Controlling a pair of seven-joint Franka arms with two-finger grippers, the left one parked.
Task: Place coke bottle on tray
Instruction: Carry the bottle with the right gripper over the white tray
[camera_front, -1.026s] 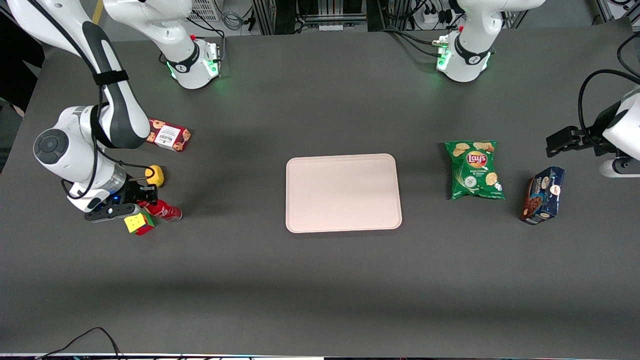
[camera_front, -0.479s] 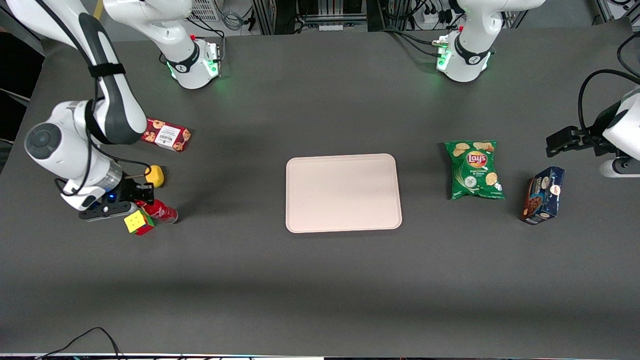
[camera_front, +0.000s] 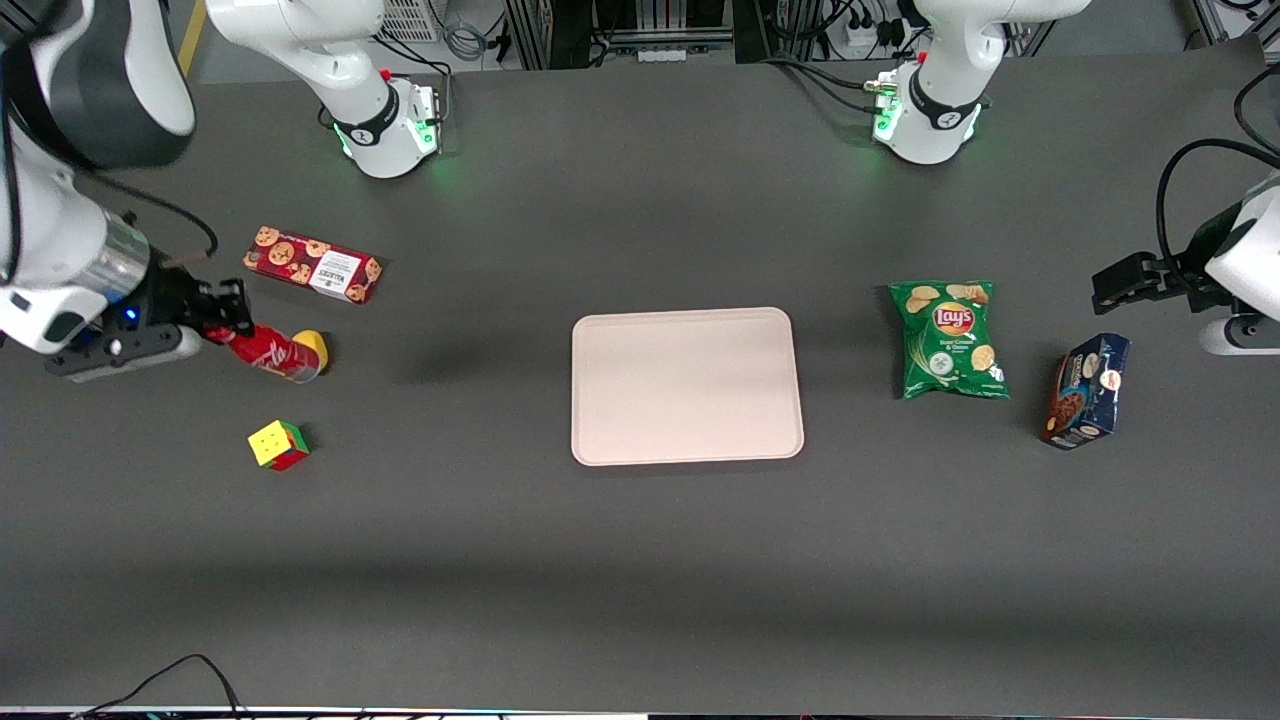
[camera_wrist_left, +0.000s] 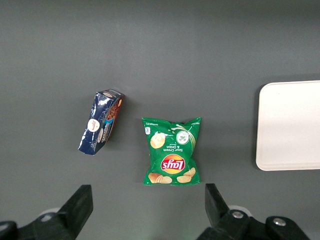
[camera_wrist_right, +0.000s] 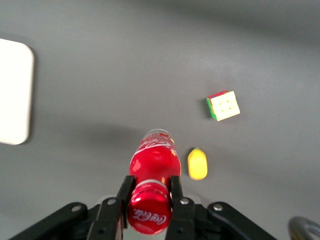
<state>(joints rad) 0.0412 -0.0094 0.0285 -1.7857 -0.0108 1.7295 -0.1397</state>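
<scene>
My gripper (camera_front: 225, 325) is shut on the neck of the coke bottle (camera_front: 272, 352) and holds it in the air, high above the table at the working arm's end. In the right wrist view the gripper (camera_wrist_right: 149, 196) clamps just under the red cap and the coke bottle (camera_wrist_right: 154, 160) hangs away from the camera. The pale beige tray (camera_front: 686, 385) lies flat in the middle of the table, well off toward the parked arm from the bottle. A corner of the tray (camera_wrist_right: 14, 95) shows in the right wrist view, and its edge (camera_wrist_left: 290, 125) in the left wrist view.
A puzzle cube (camera_front: 278, 444) lies nearer the front camera than the bottle. A yellow object (camera_front: 316, 348) sits beside the bottle, a red cookie box (camera_front: 312, 264) farther back. A green Lay's bag (camera_front: 948, 338) and a dark blue box (camera_front: 1086, 390) lie toward the parked arm's end.
My gripper has lifted the coke bottle off the table from beside the puzzle cube and carried it up and away from the front camera. The cookie box now shows in full.
</scene>
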